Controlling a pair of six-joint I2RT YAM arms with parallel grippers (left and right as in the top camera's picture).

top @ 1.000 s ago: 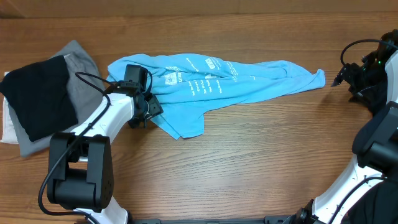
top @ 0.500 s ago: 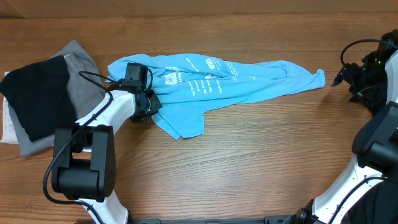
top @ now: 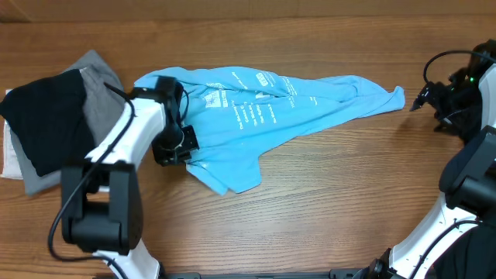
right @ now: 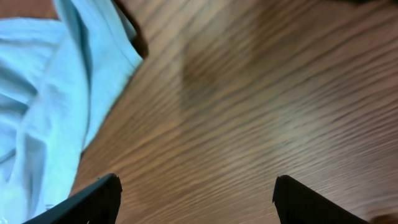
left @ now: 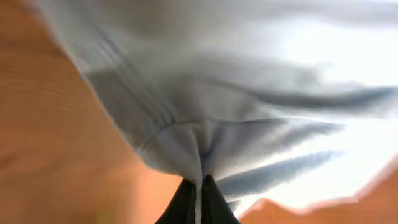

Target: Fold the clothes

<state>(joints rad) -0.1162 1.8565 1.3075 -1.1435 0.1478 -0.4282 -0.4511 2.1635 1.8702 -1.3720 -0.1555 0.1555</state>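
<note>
The sky-blue T-shirt [top: 263, 105] with white lettering lies crumpled across the middle of the wooden table. My left gripper [top: 183, 144] is at the shirt's left front edge, shut on a fold of the fabric. In the left wrist view the two dark fingers pinch the pale blue T-shirt [left: 236, 124] at my left gripper [left: 200, 186], and the cloth is drawn taut. My right gripper [top: 421, 99] stands open just right of the shirt's right tip. In the right wrist view my right gripper [right: 196, 190] has only bare wood between its fingers, and the T-shirt [right: 50, 99] lies to its left.
A pile of other clothes sits at the far left: a black garment [top: 43, 116] on top of a grey one [top: 101, 97], with a white one [top: 9, 159] underneath. The left arm's base [top: 173, 275] stands at the front left.
My left gripper has shut on the T-shirt's edge and moved toward the table's front, pulling the lower flap with it. The right gripper has opened a little wider.
</note>
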